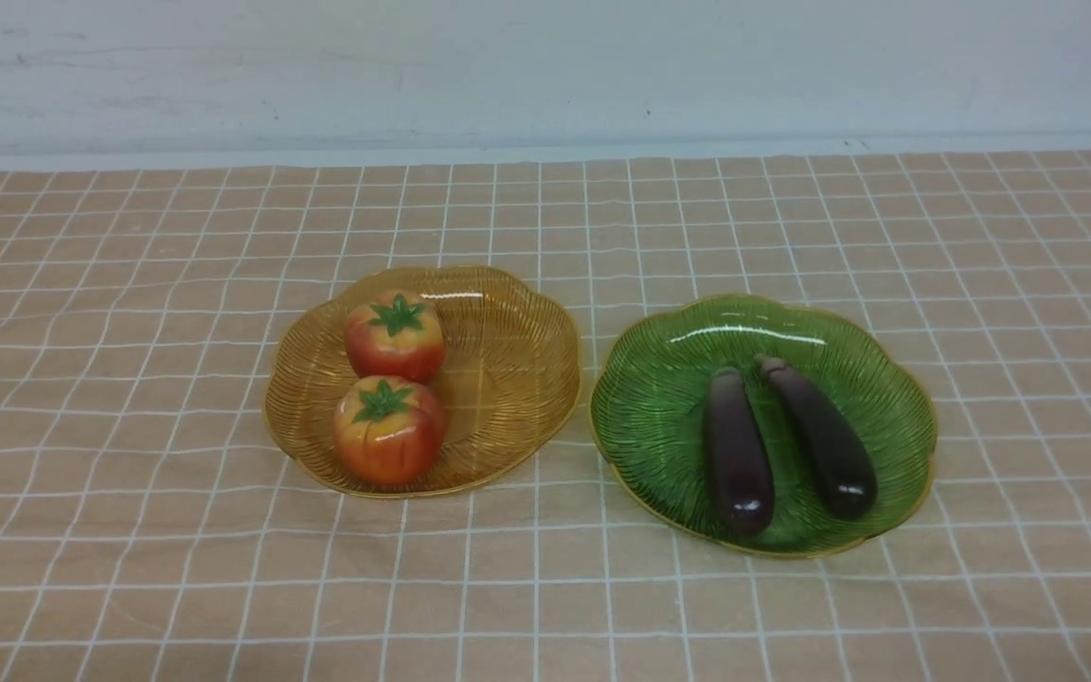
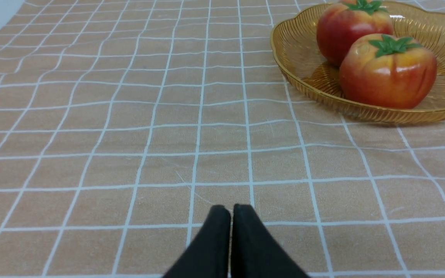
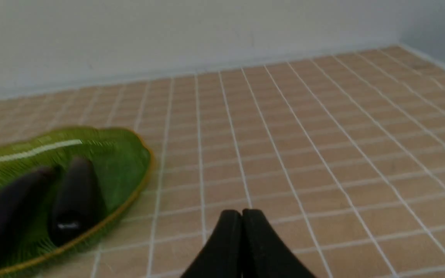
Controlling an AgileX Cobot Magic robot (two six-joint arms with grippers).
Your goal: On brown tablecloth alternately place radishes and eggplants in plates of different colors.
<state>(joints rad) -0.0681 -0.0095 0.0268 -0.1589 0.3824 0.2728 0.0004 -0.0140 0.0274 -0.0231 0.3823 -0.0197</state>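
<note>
Both radishes (image 1: 395, 336) (image 1: 388, 431) sit together in the amber plate (image 1: 527, 379), one behind the other and touching or nearly so. Both eggplants (image 1: 737, 453) (image 1: 822, 438) lie side by side in the green plate (image 1: 640, 417), stem ends pointing away from the robot. The plates rest close beside each other on the brown tablecloth (image 1: 129, 379), which shows mild wrinkling.

Neither arm appears in the front view. The left gripper (image 2: 230, 210) is clenched on nothing, fingertips pressed together over bare cloth, well short of the amber plate. The right gripper (image 3: 242, 214) is likewise clenched and empty, off to the outer side of the green plate. The right wrist view is soft, so I would not vouch for fine detail on the eggplants there.

Assessment: sorting looks complete, each kind in its own coloured plate, and the step in hand appears to be parking the arms. To do that well, keep both claws closed and clear of the scalloped rims, since a light dish could slide on cloth if nudged. The round radishes would roll readily if their plate were bumped.
</note>
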